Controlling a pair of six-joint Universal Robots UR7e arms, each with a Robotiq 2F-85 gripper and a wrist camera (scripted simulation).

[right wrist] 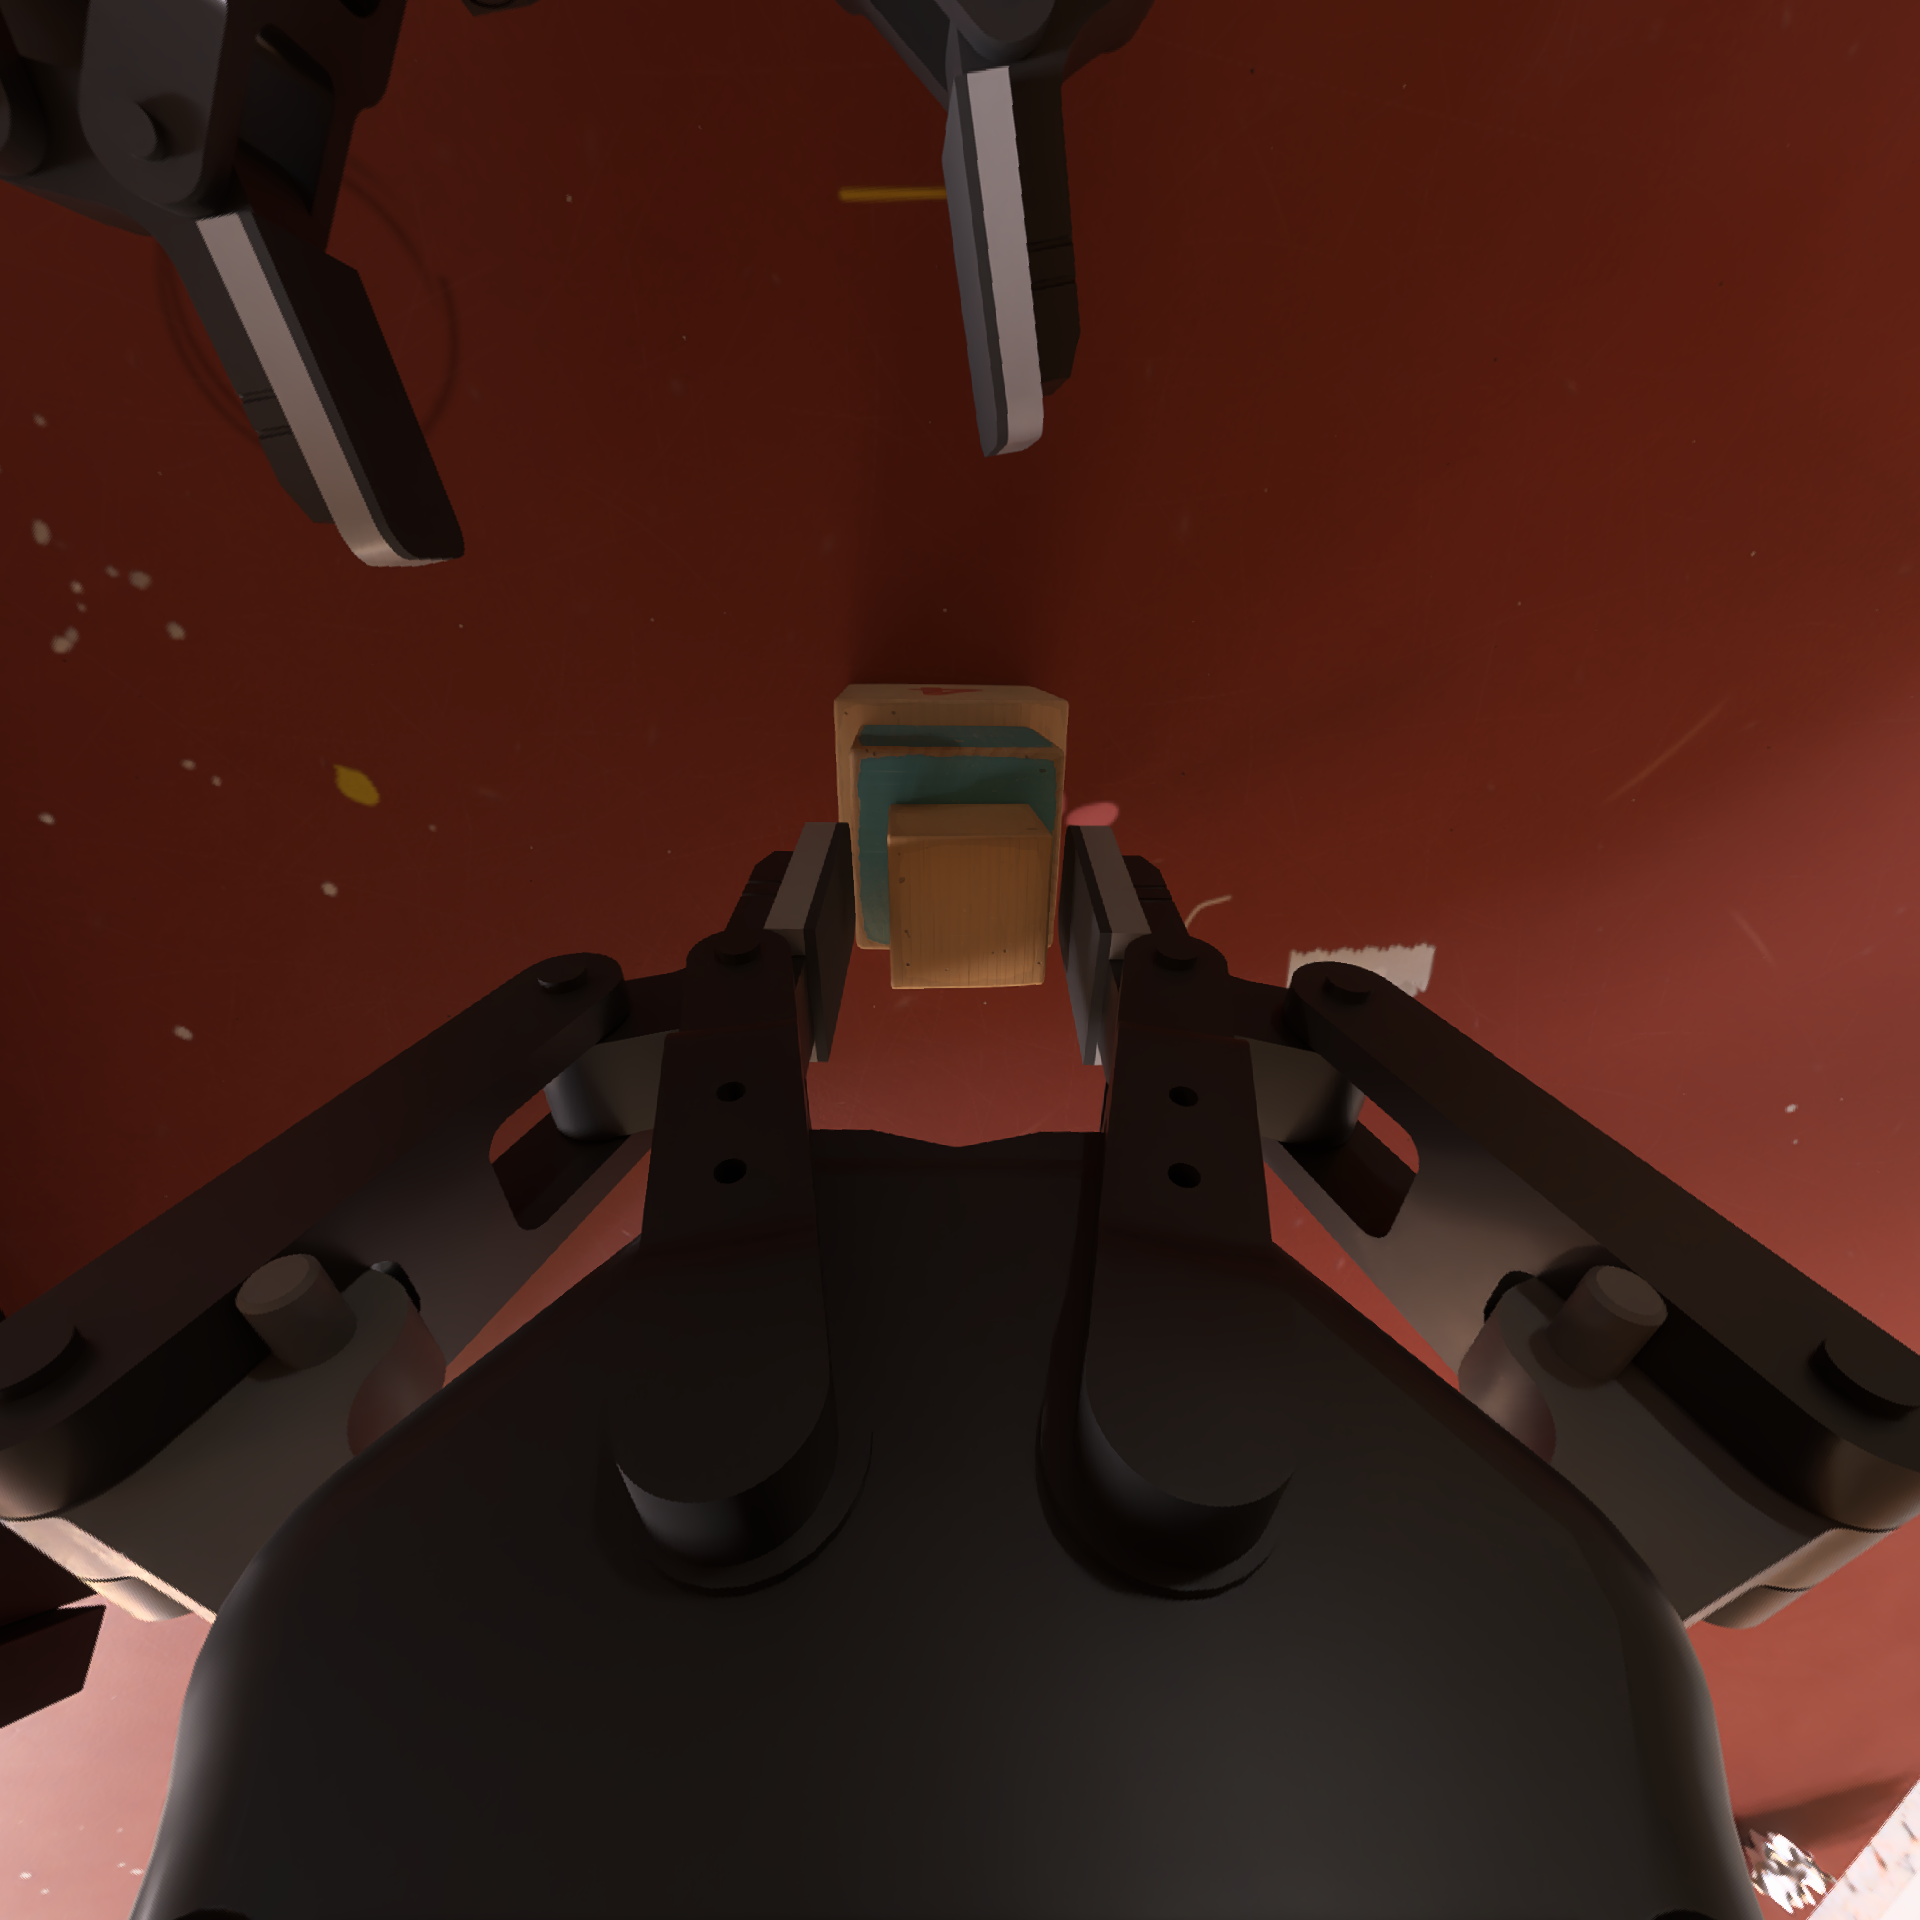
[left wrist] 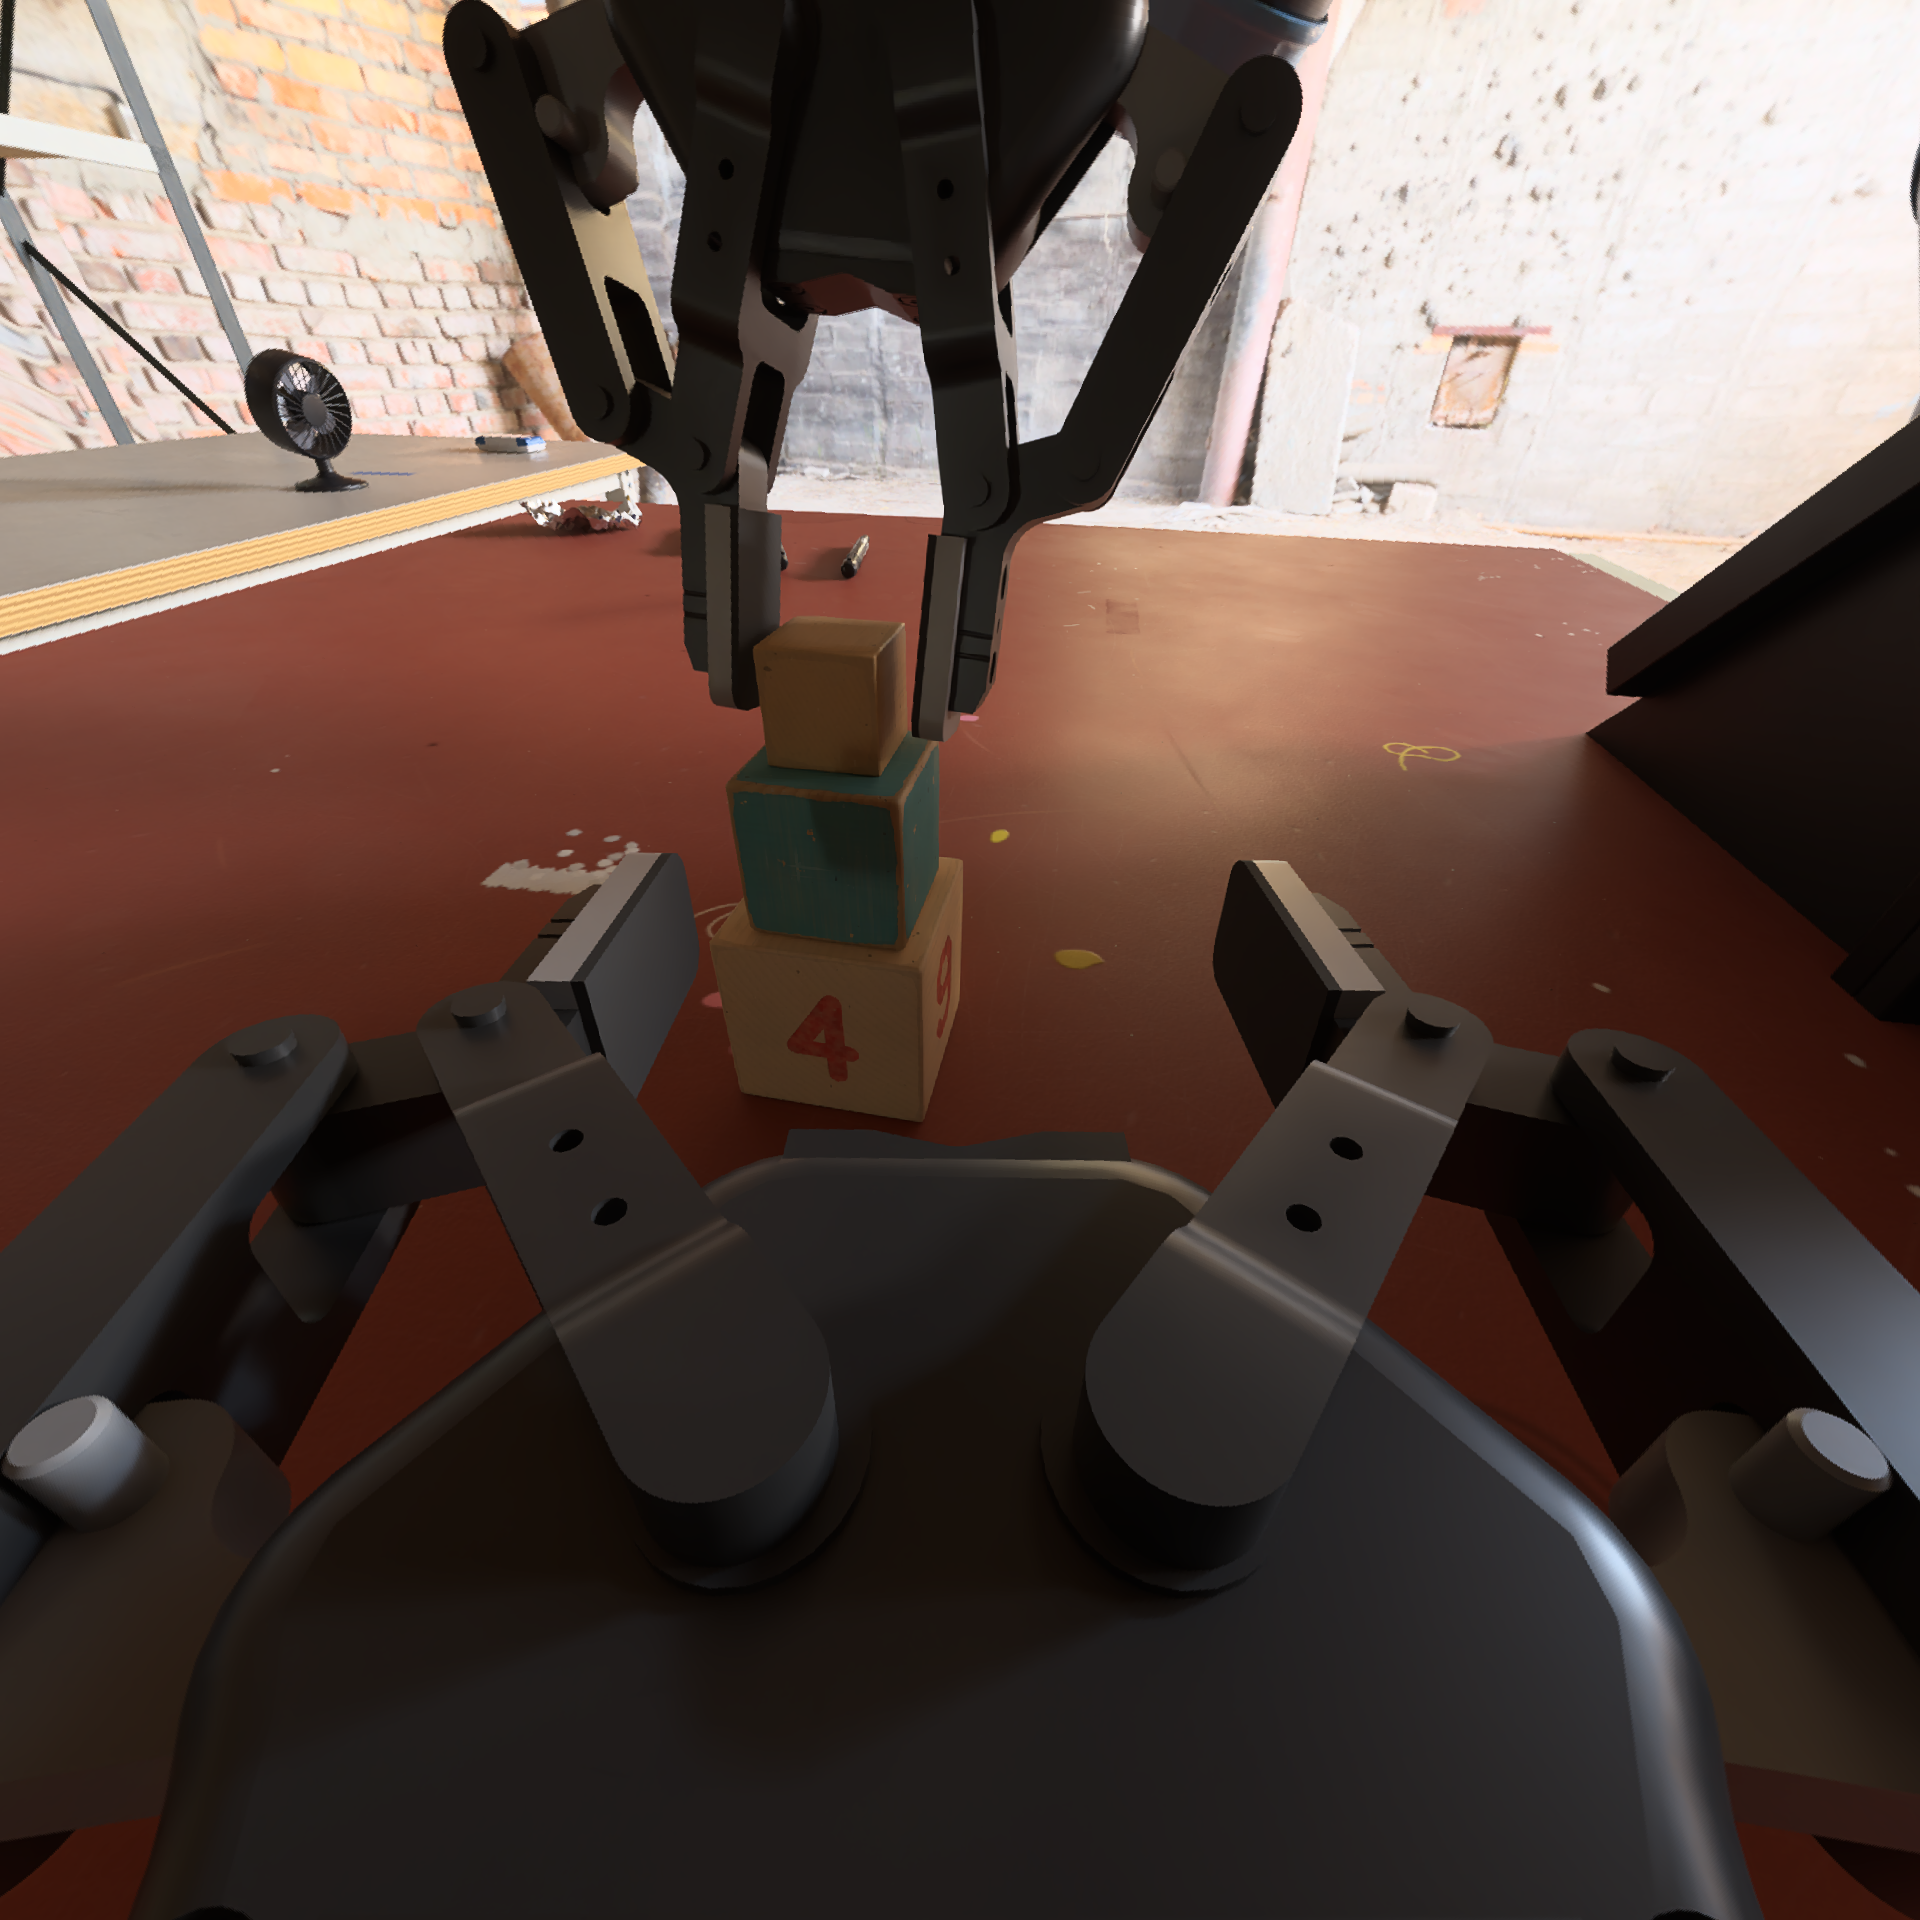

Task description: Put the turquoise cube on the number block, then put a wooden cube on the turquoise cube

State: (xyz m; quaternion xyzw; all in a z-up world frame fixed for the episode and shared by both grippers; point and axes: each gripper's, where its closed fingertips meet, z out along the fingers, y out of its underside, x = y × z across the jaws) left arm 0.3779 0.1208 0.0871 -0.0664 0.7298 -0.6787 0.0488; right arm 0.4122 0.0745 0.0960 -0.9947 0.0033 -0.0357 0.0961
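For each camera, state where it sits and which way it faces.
Left wrist view: low over the red table, facing level at the stack; own open left gripper in the foreground.
Right wrist view: above, looking straight down; own right gripper flanks the wooden cube.
Shared: wooden cube, turquoise cube, number block and both grippers.

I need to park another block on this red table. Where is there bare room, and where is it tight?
Free: the red table between the stack and the dark box, and left toward the grey board. Crowded: around the wooden cube, where the right claw straddles it, the left claw just before.
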